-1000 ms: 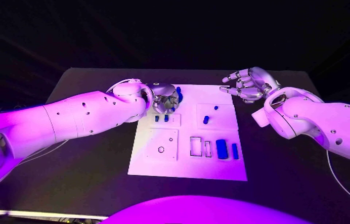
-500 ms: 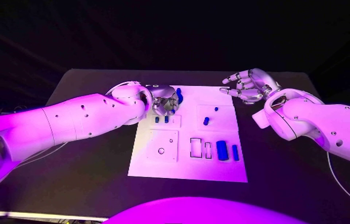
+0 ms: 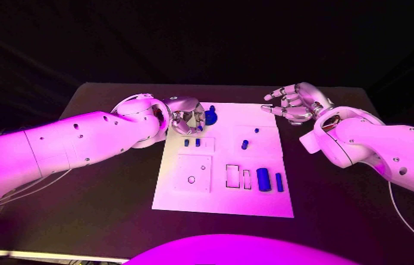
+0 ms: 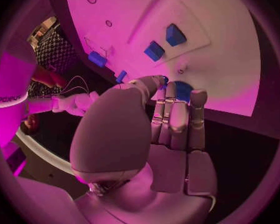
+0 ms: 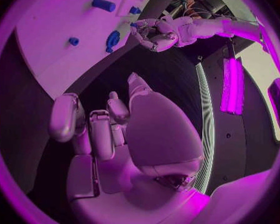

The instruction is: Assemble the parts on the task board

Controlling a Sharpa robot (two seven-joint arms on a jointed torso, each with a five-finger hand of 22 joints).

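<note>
The white task board (image 3: 222,198) lies in the middle of the black table. My left hand (image 3: 185,114) hovers over its far left corner and pinches a small blue part (image 3: 210,117) at its fingertips; the left wrist view has that part (image 4: 182,91) between the fingers (image 4: 171,109). Two small blue parts (image 3: 191,142) stand just in front of it. Other blue parts (image 3: 244,144) (image 3: 262,179) sit further right and nearer. My right hand (image 3: 293,102) hangs beyond the board's far right corner, fingers apart and empty (image 5: 109,129).
The board carries empty rectangular slots (image 3: 231,175) and a square plate with small holes (image 3: 193,172). Bare black table (image 3: 95,205) surrounds it on all sides. From the right wrist view, the left hand (image 5: 154,35) reaches over the board's edge.
My left hand has drawn back a little toward the board's left edge, and the round blue part now shows more fully on the board beside the hand. The right hand has barely moved.
</note>
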